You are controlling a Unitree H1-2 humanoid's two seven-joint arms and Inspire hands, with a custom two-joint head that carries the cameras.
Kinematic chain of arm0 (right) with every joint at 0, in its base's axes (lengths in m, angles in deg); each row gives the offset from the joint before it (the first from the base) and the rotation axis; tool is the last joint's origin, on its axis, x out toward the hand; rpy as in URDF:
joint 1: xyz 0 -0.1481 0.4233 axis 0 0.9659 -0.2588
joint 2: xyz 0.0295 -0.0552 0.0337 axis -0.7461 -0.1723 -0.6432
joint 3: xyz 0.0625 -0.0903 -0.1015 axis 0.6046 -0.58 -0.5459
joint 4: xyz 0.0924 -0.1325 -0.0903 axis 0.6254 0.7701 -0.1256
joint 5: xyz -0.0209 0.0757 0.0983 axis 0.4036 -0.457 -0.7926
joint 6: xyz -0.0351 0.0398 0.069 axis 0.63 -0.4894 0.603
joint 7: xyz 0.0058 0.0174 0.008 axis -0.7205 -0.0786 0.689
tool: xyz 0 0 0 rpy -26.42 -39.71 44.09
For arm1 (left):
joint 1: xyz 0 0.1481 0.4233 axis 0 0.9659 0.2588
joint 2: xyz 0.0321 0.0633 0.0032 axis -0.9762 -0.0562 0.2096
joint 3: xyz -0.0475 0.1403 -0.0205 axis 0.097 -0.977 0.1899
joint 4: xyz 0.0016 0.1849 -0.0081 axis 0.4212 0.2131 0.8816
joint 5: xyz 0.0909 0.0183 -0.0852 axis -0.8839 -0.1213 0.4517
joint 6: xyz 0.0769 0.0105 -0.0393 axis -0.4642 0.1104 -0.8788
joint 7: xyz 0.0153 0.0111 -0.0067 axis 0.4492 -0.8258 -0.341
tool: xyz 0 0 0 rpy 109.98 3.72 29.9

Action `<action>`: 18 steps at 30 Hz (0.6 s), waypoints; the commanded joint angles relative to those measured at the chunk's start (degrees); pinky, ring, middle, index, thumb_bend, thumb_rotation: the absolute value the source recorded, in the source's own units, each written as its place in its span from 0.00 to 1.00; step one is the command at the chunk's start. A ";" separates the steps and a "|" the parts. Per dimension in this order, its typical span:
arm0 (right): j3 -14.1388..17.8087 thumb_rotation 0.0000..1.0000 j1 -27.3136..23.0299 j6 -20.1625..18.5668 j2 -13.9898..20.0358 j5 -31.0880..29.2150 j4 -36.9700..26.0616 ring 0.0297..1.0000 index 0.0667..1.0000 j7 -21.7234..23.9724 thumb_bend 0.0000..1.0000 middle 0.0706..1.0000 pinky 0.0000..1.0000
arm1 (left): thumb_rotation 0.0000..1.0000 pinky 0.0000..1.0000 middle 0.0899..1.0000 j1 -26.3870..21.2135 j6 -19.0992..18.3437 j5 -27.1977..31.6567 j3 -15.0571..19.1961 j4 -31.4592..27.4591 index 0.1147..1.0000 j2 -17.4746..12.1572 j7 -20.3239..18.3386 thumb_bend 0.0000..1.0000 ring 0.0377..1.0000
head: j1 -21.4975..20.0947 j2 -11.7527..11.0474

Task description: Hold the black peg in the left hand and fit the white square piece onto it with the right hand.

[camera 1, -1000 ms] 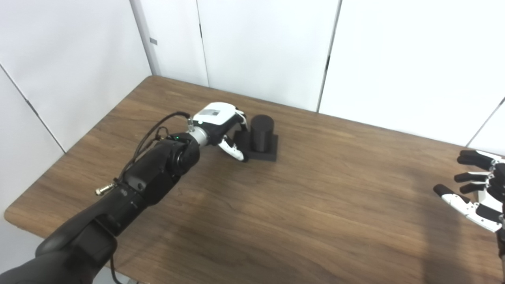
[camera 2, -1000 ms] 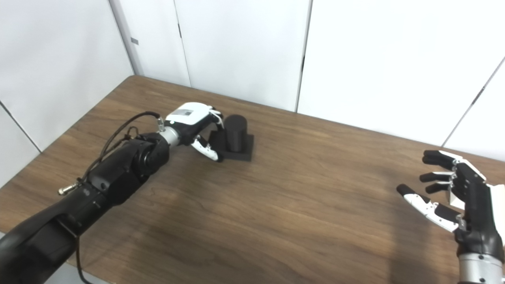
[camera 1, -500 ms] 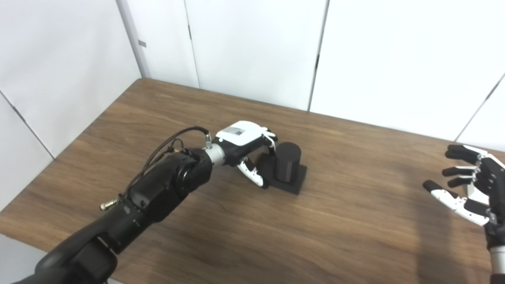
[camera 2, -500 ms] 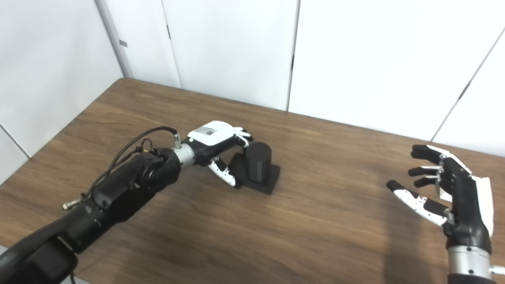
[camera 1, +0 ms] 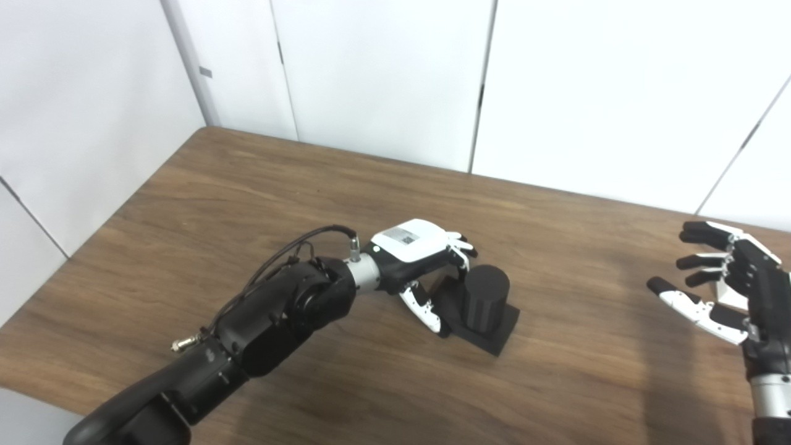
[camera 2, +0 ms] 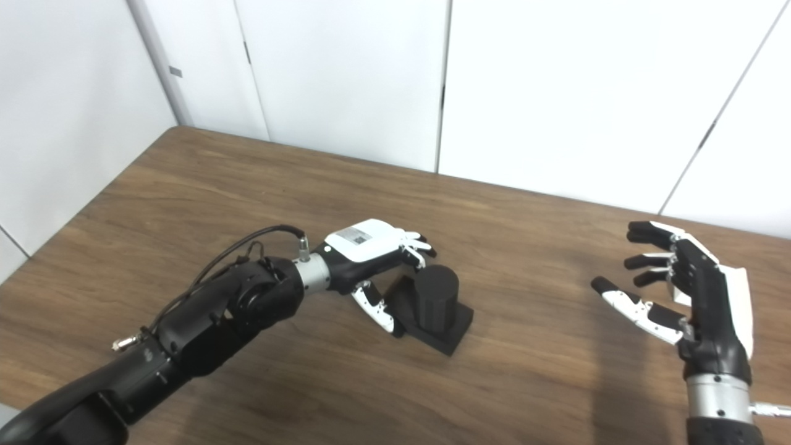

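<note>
The black peg (camera 1: 485, 306) has been dragged nearer across the worktop (camera 1: 346, 185) by the left hand (camera 1: 417, 262), whose fingers press against its base. The right hand (camera 2: 692, 293) waits partly shut, holding the white piece, which is partly visible behind its fingers.

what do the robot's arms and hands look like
Both arms are glossy black with rounded shells. The left robot hand has a white back plate bearing a small grey label, a silver wrist collar, black cables looping along the forearm and a brass connector. The right robot hand has black-and-white fingers and a silver wrist.
</note>
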 commanded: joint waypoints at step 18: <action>-0.48 0.00 -2.41 2.83 1.10 0.69 -0.83 0.54 0.70 -0.10 0.58 0.67 0.44 | 0.06 0.91 0.89 -1.05 9.21 -10.13 -9.72 4.06 0.43 1.29 -2.40 0.52 0.94 | -13.41 -0.14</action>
